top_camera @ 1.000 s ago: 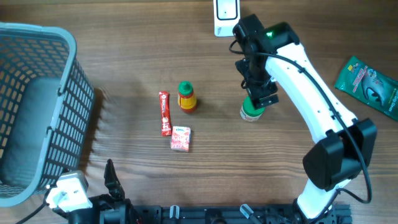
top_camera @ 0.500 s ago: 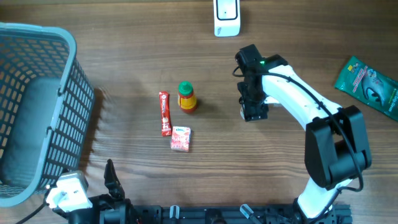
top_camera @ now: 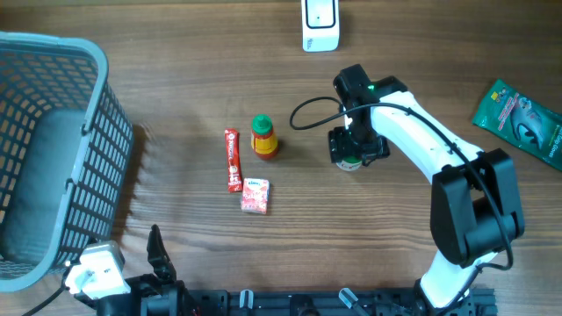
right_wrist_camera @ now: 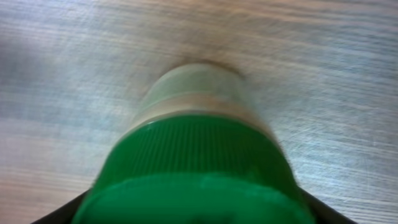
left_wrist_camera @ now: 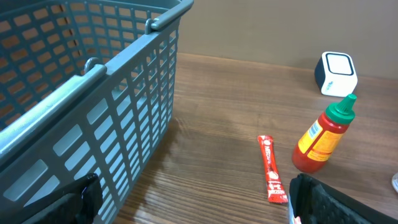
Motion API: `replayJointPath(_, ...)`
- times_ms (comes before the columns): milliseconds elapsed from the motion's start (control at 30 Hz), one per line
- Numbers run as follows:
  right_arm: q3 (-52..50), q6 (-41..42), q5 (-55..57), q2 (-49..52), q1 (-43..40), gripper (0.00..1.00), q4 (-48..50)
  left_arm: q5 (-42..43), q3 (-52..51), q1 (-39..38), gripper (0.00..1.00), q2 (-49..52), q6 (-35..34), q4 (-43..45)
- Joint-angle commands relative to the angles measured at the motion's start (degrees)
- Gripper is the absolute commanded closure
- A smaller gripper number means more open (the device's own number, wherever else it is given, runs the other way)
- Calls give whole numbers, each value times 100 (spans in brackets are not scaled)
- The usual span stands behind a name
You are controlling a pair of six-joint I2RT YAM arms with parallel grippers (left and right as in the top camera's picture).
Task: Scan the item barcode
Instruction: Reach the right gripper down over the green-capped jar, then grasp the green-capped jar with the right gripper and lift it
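A jar with a green ribbed cap (top_camera: pixel 349 163) stands upright on the wooden table, right of centre. My right gripper (top_camera: pixel 352 147) is straight above it, pointing down, opening around the jar's cap. In the right wrist view the cap (right_wrist_camera: pixel 199 168) fills the space between the dark fingers (right_wrist_camera: pixel 56 214), blurred and very close. The white barcode scanner (top_camera: pixel 318 22) sits at the table's far edge, also seen as the white scanner (left_wrist_camera: pixel 336 73). My left gripper (left_wrist_camera: pixel 196 198) rests open near the front left edge, holding nothing.
A grey mesh basket (top_camera: pixel 104 158) fills the left side. Left of the jar lie a red sachet (top_camera: pixel 233 160), a green-capped sauce bottle (top_camera: pixel 263 137) and a small pink packet (top_camera: pixel 255 196). A green pouch (top_camera: pixel 522 110) lies at the far right.
My right gripper dropped onto the green-capped jar, turned at the wrist and is now opening its jaws around the cap. The left arm has not moved.
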Motion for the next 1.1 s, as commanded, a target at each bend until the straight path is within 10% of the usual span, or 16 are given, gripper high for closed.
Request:
replayJointPath(0, 540, -588, -540, -566, -17, 12, -243, 28, 9, 24, 0, -39, -33, 15)
replayJointPath(233, 557, 3952, 713, -1488, -17, 0, -570, 28, 9, 26, 0, -39, -33, 13)
replayJointPath(867, 48, 2876, -236, 310, -17, 0, 621, 28, 9, 24, 0, -39, -33, 13)
replayJointPath(1067, 48, 2979, -256, 754, -17, 24, 616, 28, 9, 26, 0, -39, -33, 15)
